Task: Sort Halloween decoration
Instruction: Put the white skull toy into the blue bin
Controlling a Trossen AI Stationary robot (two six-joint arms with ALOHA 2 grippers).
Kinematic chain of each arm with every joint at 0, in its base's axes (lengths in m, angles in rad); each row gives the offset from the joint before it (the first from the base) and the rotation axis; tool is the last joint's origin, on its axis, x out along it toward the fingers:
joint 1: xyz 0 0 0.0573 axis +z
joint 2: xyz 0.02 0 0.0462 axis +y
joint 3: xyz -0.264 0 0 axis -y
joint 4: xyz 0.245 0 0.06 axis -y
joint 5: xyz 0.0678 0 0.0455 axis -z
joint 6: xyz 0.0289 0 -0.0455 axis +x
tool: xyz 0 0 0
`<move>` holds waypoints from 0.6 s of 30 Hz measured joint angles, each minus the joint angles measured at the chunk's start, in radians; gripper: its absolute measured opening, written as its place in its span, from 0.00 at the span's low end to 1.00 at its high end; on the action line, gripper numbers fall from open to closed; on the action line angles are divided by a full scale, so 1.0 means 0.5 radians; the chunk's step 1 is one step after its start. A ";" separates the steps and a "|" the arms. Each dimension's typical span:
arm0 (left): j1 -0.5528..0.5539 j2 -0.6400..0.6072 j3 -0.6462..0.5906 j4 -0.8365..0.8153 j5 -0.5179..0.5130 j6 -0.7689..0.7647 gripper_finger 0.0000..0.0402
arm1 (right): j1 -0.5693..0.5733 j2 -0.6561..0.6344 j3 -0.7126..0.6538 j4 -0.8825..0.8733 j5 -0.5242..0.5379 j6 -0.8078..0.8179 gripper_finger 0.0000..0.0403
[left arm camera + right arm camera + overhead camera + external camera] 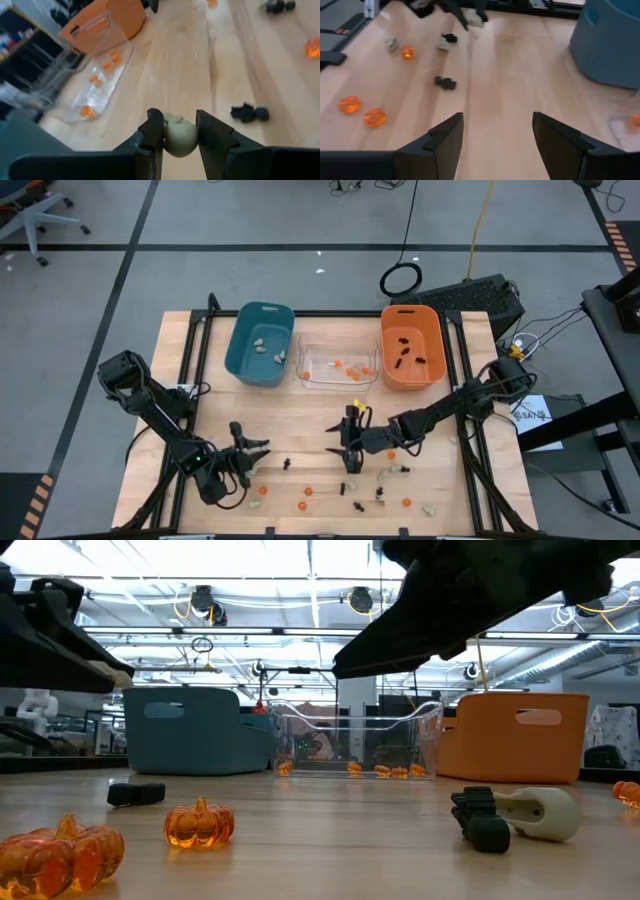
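My left gripper (pixel 262 448) is near the table's front left, shut on a pale beige-white lump (pixel 179 137). My right gripper (pixel 345 442) hangs open over the table's middle, with only bare wood between its fingers (pixel 497 145). Loose trinkets lie on the wood near the front edge: orange pumpkins (pixel 199 824), black spidery ones (pixel 287 465) and pale lumps (pixel 545 812). At the back stand the teal bin (pixel 260 345) with pale lumps, the clear bin (pixel 337 365) with orange ones and the orange bin (pixel 412 348) with black ones. My left gripper pinches the pale lump by its two opposite sides (pixel 167 134) between its two fingers (pixel 152 135). The fingers come slanting down from the table's left side. The lump sits between the fingertips, and the wood shows beyond it; it looks lifted clear.
A black trinket (pixel 249 113) lies on the wood just beyond my left gripper. Black rails (pixel 200 330) run along the table's left and right sides. Bare wood lies between the bins and the loose trinkets.
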 joint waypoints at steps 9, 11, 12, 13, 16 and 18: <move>0.002 0.000 0.000 0.044 0.002 -0.408 0.23 | -0.038 0.000 -0.001 -0.001 -0.008 -0.090 0.55; 0.003 0.000 0.000 0.044 0.001 -0.486 0.23 | -0.038 0.000 0.000 -0.001 -0.008 -0.102 0.55; 0.004 0.000 0.000 0.043 0.001 -0.502 0.23 | -0.038 0.000 0.000 -0.001 -0.008 -0.103 0.55; 0.004 0.000 0.000 0.043 0.000 -0.503 0.23 | -0.038 0.000 0.000 -0.001 -0.009 -0.103 0.55; 0.004 0.000 0.000 0.041 0.000 -0.496 0.23 | -0.037 0.000 0.000 -0.001 -0.009 -0.103 0.55; 0.004 0.000 0.000 0.040 -0.001 -0.426 0.23 | -0.037 0.000 0.000 -0.001 -0.008 -0.103 0.55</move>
